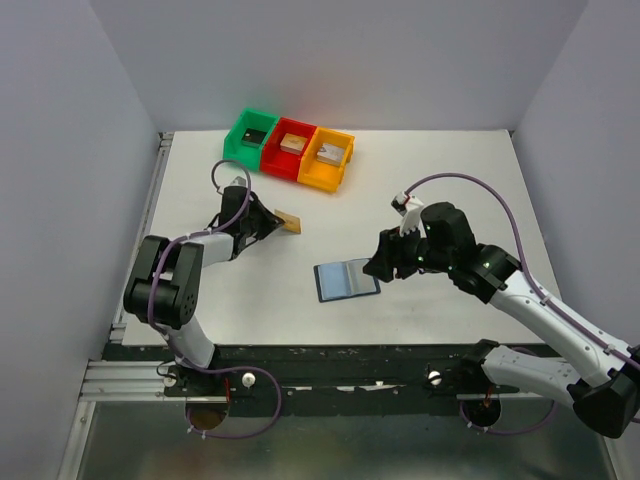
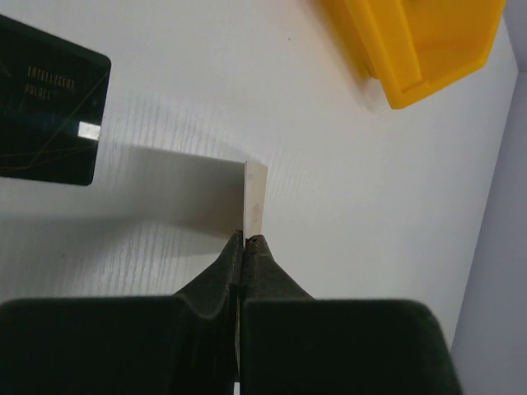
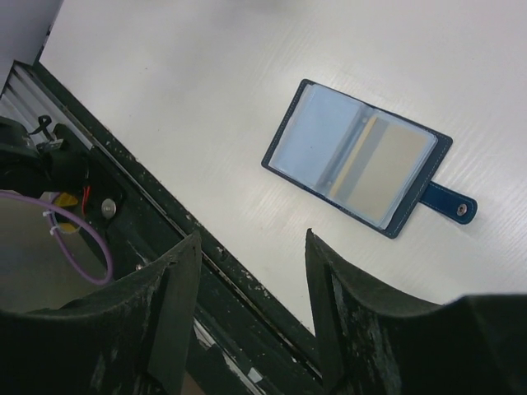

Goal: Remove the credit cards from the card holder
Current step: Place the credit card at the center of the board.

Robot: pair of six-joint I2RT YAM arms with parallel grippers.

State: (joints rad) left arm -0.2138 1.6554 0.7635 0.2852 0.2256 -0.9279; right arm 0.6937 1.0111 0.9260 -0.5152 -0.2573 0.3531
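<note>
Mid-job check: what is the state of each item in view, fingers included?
Card holder: lying open, flat on the table.
Sleeved tan card: inside the holder.
Held tan card: pinched by one edge.
Black card: out, flat on the table.
Left fingers: shut on the held tan card.
Right fingers: open, empty.
</note>
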